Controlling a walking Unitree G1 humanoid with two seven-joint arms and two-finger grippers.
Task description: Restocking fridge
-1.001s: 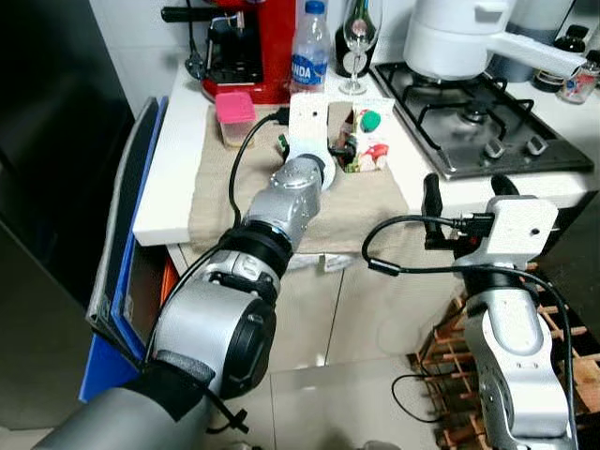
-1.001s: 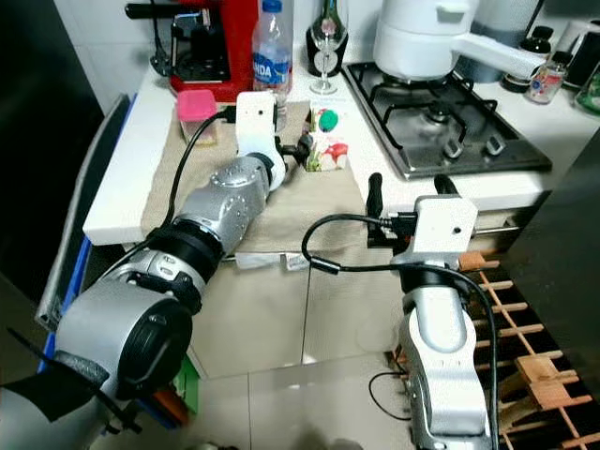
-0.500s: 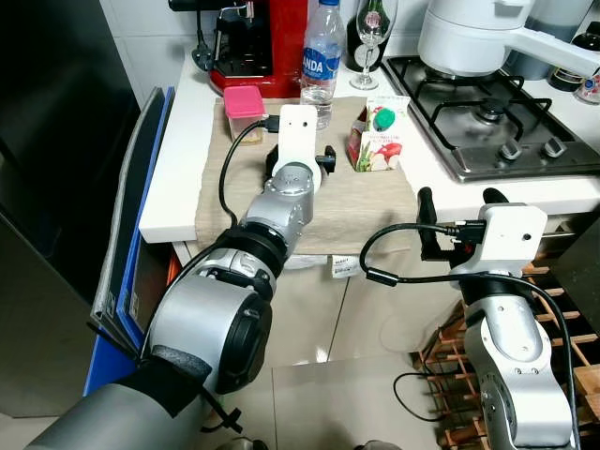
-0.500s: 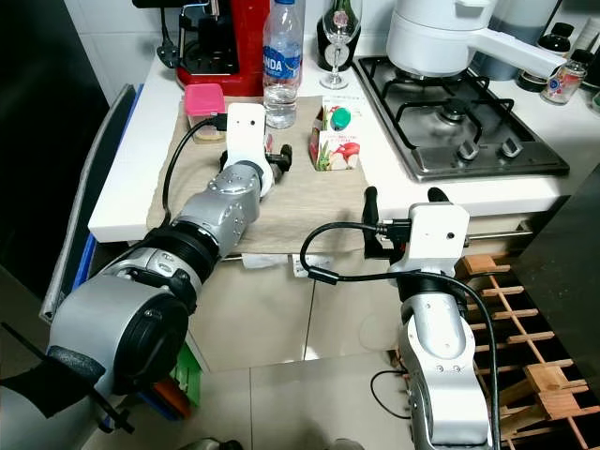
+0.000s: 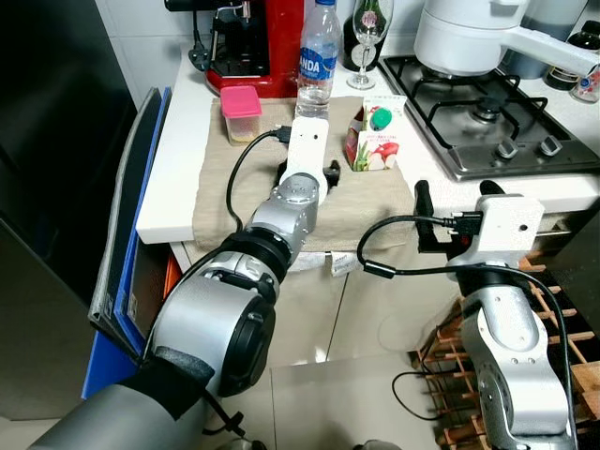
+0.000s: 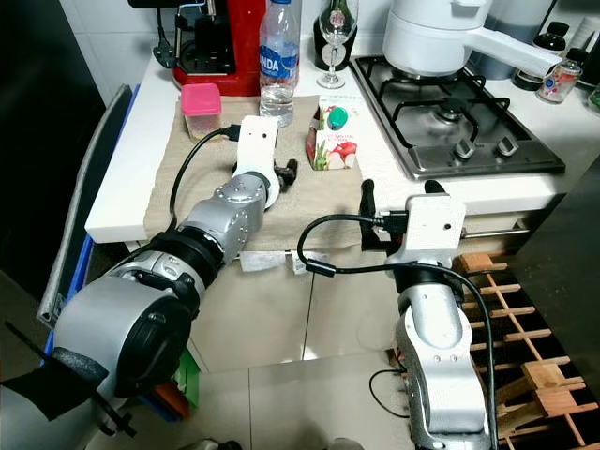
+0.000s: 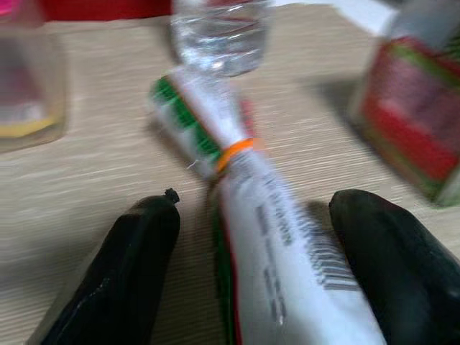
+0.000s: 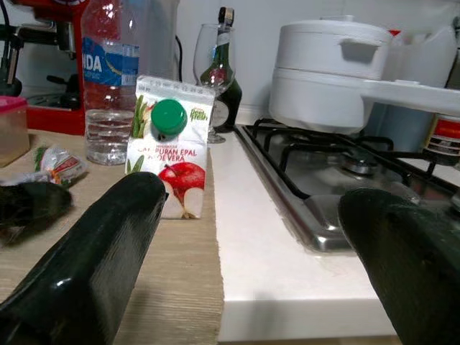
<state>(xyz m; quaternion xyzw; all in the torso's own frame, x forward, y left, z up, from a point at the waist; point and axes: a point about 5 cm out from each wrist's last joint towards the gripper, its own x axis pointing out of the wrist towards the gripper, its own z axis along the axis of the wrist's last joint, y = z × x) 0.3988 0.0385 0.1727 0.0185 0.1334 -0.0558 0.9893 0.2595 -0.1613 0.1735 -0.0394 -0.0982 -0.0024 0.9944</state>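
A white, green and red plastic packet [image 7: 273, 237], tied with an orange band, lies on the beige cloth [image 5: 361, 211]. My left gripper [image 7: 260, 201] is open on the counter with its fingers either side of the packet. In the head views its white wrist block hides the packet. The apple juice carton [image 5: 375, 136] with a green cap stands upright just right of that gripper. A water bottle [image 5: 317, 52] stands behind. My right gripper [image 5: 455, 192] is open and holds nothing, level with the counter's front edge, facing the carton [image 8: 169, 165].
A pink-lidded tub [image 5: 240, 112], a red coffee machine [image 5: 258, 42] and a wine glass [image 5: 367, 28] stand at the back. The gas hob [image 5: 487, 112] with a white pot [image 5: 459, 37] lies right. A wooden rack [image 5: 562, 356] is at lower right; dark fridge front [image 5: 47, 187] at left.
The head camera has shifted a little. My left gripper drew back from beside the carton and now sits lower on the cloth, over the packet. The right arm has barely moved.
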